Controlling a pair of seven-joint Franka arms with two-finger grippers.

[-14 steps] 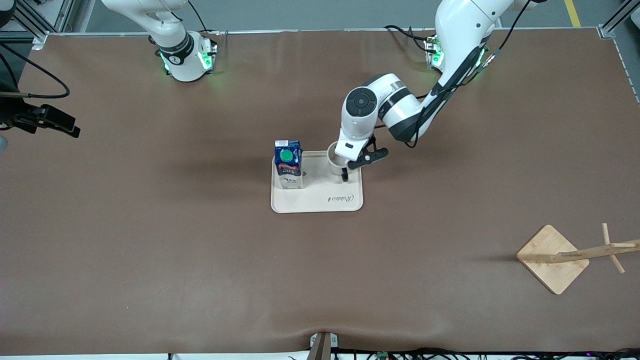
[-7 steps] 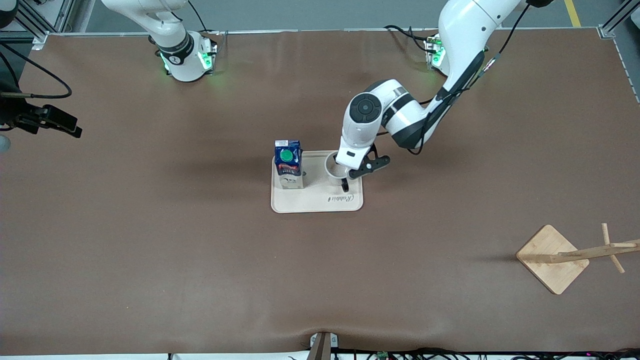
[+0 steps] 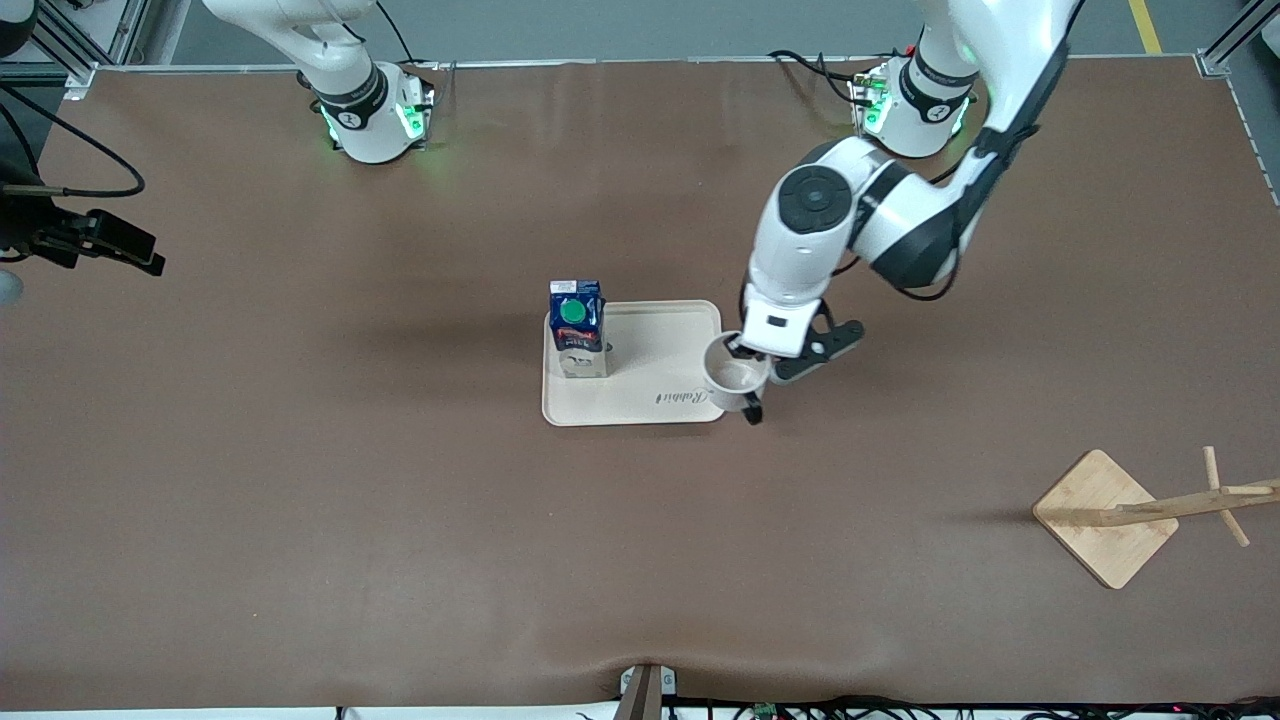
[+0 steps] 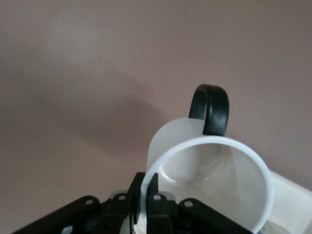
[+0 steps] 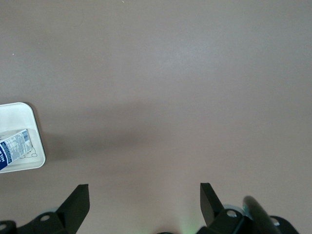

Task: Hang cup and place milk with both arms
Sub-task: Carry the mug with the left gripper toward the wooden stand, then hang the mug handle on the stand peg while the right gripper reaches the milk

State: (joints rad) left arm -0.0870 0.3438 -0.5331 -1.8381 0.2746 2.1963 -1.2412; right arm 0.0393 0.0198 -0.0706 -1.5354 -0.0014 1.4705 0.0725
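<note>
Layout of the table as we see it

We find the milk (image 3: 577, 327) standing on the tray (image 3: 640, 405) at its edge toward the right arm's end; the cup (image 3: 732, 378) hangs in the left gripper (image 3: 741, 352) over the tray's corner toward the left arm's end; the wooden rack (image 3: 1110, 515) stands well apart, nearer the front camera.

White cup (image 3: 733, 377) with a black handle is hanging upright in the left pincer (image 4: 147, 192), clamped at its rim, over the tray (image 3: 640, 404) corner. Blue milk (image 3: 577, 327), green cap, is standing on the tray.
</note>
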